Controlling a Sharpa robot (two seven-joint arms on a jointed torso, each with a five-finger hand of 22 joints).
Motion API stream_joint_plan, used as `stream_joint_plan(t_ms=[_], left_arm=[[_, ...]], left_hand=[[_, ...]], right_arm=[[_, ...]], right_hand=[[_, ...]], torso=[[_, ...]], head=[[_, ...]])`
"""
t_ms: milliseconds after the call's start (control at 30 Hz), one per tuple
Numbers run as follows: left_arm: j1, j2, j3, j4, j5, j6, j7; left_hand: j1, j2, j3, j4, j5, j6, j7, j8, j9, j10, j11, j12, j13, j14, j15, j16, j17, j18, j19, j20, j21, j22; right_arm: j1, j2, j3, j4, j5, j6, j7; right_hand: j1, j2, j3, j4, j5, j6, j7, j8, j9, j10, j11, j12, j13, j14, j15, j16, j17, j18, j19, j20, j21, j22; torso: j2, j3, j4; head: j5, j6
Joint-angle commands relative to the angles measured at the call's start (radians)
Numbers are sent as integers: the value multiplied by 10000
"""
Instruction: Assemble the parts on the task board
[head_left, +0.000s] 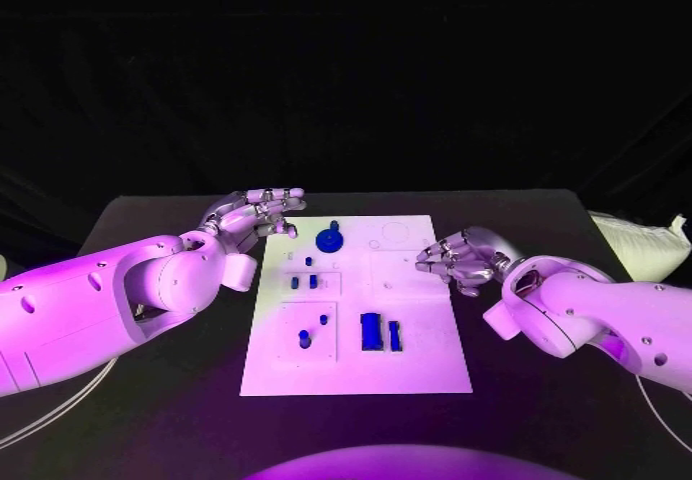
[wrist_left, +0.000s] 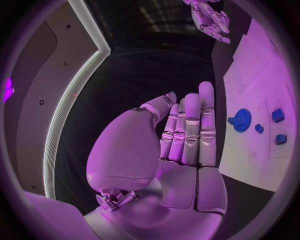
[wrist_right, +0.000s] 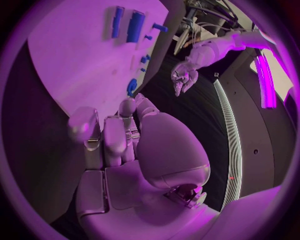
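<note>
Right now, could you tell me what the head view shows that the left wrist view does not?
Head view alone: the whole task board, including the two long blue parts near its near end, and both arms. Left wrist view alone: the left hand from behind, fingers straight and holding nothing. Both: the round blue part, small blue parts beside it, and the right hand.
</note>
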Motion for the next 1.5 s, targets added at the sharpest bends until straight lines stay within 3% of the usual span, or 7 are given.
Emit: stream_joint_plan(t_ms=[33,433,1000,1033,1200,1333,1500], left_arm=[[-2,38,7,-144,65,-112,351],[-30,544,-8,-1367,337,-506,730],[-38,1461,5,-2606,703,-1181,1171],[-44,1418,-4,-2565,480,-904,800],[-120,1377,26,-2366,379,-1213,875],[-269,1296,83,-1978,180,-1817,1022],[-603,1114,211,-1108,-264,-3170,1350]], left_hand=[[-87,47,91,-40,-61,38,43,-11,-45,-58,5,-28,-86,-422,74,-1207,-639,199,-744,33,-531,-272],[-452,-74,673,129,-48,223,77,-411,-49,264,335,-1459,-131,-790,903,-6479,-3054,158,-3070,1106,-3578,-2646],[-835,-145,-657,499,-32,-318,-35,-1027,-60,-654,841,-2352,-118,-1084,1460,-8695,-3719,189,-3622,1651,-4939,-4377],[-4684,160,-1739,701,-414,-3163,-592,-1662,-706,-3599,251,-2964,-741,-3994,918,-8985,-4379,-370,-5819,794,-5606,-5184],[-6052,1027,-2190,701,-568,-4211,-747,-1662,-706,-4660,48,-2964,-741,-5009,761,-9736,-4379,-494,-6636,496,-5606,-5510],[-7185,1027,-2517,701,-1381,-5061,-903,-1662,-706,-5532,-129,-2964,-741,-5863,610,-9736,-4379,-608,-7295,239,-5606,-5753],[-8409,1027,-2869,701,-1381,-5977,-1071,-1662,-706,-6472,-315,-2964,-741,-6783,444,-9736,-4379,-758,-8003,-33,-5606,-6012]], right_arm=[[85,208,1,-509,3369,-120,2676],[232,1787,129,-3053,5037,930,4469],[248,3345,359,-5262,5700,1399,5175],[243,3300,351,-5184,5318,1031,4709],[232,3244,319,-4888,5480,720,4817],[209,3135,256,-4313,5794,117,5028],[158,2897,118,-3056,6481,-1200,5488]], right_hand=[[307,-53,243,-144,-59,-93,92,-46,-227,-278,60,-1164,-1237,-639,53,-2366,-2182,272,-821,120,-2060,-1902],[750,-594,1912,-279,-507,-206,401,-73,-1135,-927,820,-3407,-6746,-2831,1138,-8344,-5917,193,-2591,1086,-6247,-4810],[-159,-816,2382,-540,-539,-237,490,-66,-1959,-960,954,-3442,-9128,-1947,1350,-9937,-8110,281,-1507,1352,-8118,-6686],[-4222,-22,1530,-972,-981,-3216,-76,-690,-2787,-4324,568,-4053,-9733,-5455,388,-10548,-8447,-361,-4773,725,-8471,-7344],[-5743,-22,1166,-972,-1168,-4288,-231,-690,-2787,-5586,429,-4053,-9733,-6773,388,-10548,-8648,-376,-5901,578,-8682,-7662],[-6943,-22,904,-972,-1305,-5167,-384,-690,-2787,-6594,-375,-4053,-9733,-7816,388,-10548,-9367,-527,-6858,404,-9450,-7864],[-8246,-22,619,-972,-2102,-6119,-555,-690,-2787,-7672,-375,-4053,-9733,-8942,388,-10548,-9367,-645,-7890,215,-9450,-8081]], torso=[[-105,-14,-33],[-493,-71,-141],[-809,50,-49],[-756,15,-71],[-804,13,-106],[-896,9,-174],[-1059,2,-295]], head=[[16,52],[-32,350],[3,927],[-19,825],[36,982],[142,1283],[330,1816]])
